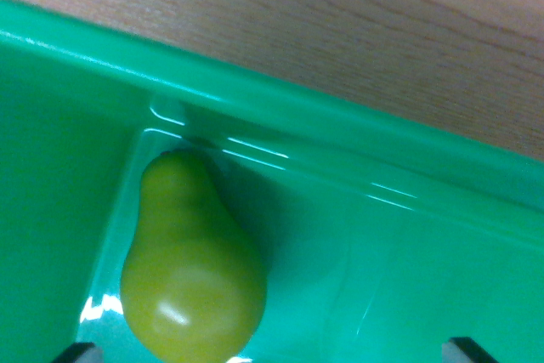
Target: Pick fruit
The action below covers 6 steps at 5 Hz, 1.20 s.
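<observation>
Spread wide, my gripper (272, 353) holds nothing, only its fingertips (78, 351) showing at the bottom edge. A pear (191, 269) lies in the green bin (340, 116), neck tucked toward a corner. It looks smooth, glossy, probably slippery; I'd grasp across its fat belly.

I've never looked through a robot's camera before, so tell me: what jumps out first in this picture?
The first thing to catch the eye is a glossy yellow-green pear, lying low on the wrist view's left with its narrow end pointing toward a corner. It sits inside a shiny green plastic bin, whose rim runs diagonally across the picture. Beyond the rim, along the top, is a pale wooden tabletop.
</observation>
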Each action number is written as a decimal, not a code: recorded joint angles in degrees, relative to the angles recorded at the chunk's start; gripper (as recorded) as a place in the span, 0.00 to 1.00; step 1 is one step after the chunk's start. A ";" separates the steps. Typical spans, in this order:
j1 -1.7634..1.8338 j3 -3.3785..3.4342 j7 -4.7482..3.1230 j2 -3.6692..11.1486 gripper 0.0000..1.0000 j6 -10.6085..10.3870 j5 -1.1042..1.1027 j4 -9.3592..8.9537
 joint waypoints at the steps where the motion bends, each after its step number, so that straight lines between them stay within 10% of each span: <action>1: 0.27 0.26 -0.97 0.73 0.00 -2.51 -0.02 -1.73; 6: 0.79 0.76 -2.82 2.11 0.00 -7.29 -0.06 -5.02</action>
